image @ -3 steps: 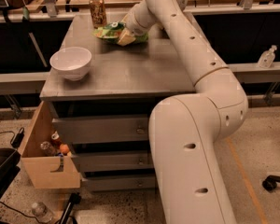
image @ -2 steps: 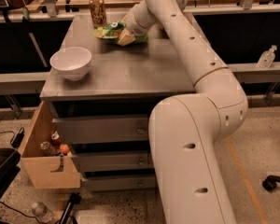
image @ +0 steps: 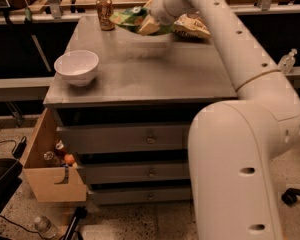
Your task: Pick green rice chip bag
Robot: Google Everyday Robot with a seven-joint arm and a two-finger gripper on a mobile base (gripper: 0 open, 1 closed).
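Note:
The green rice chip bag [image: 128, 18] is a glossy green bag with pale patches, held just above the far part of the grey table [image: 140, 79]. A blurred shadow lies on the table under it. My gripper [image: 149, 25] reaches in from the right at the end of the white arm [image: 230, 49] and is shut on the bag's middle. One tan fingertip [image: 151, 27] shows in front of the bag. Part of the bag is hidden behind the wrist.
A brown drink can [image: 105, 12] stands at the table's far left, close to the bag. A pale yellow and white snack bag [image: 192, 26] lies behind the arm. A white bowl [image: 76, 66] sits at the left front. An open drawer [image: 50, 176] with small items juts out lower left.
The green bag lay on the table under the gripper before. Now it is lifted off the surface in the gripper and sits slightly higher and to the right.

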